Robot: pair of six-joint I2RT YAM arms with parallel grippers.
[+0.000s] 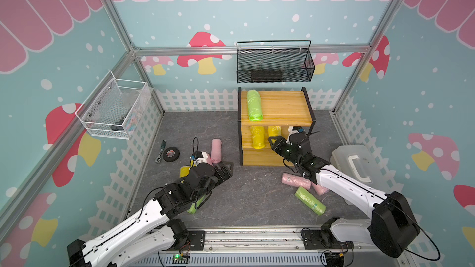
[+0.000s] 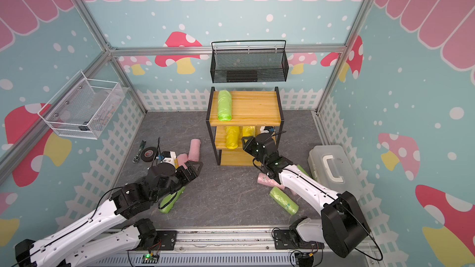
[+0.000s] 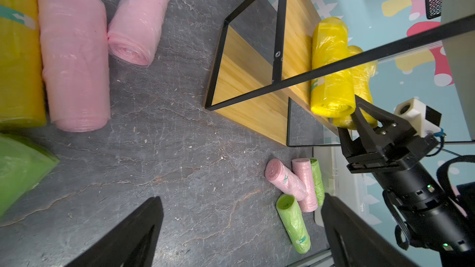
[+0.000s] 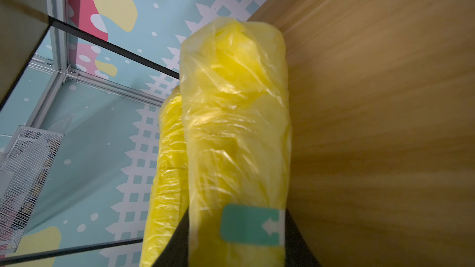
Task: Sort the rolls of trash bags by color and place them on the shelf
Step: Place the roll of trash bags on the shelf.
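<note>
We see the right claw (image 4: 236, 217) pinching a yellow roll (image 4: 235, 114) on the shelf's (image 1: 282, 104) middle board beside another, while the left claw (image 3: 241, 199) hangs spread above the desk (image 1: 244, 201) near pink rolls (image 3: 74, 55).

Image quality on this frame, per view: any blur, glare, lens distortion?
Right wrist view: reasonably sharp; yellow roll fills the centre of the frame, its teal label crisp, shelf board grain clear. Left wrist view: floor and large pink roll sharp, left gripper fingers dark and soft-edged. Both top views: even light, faint shadows, no harsh glare; aluminium post splays outward, wide-angle look.
</note>
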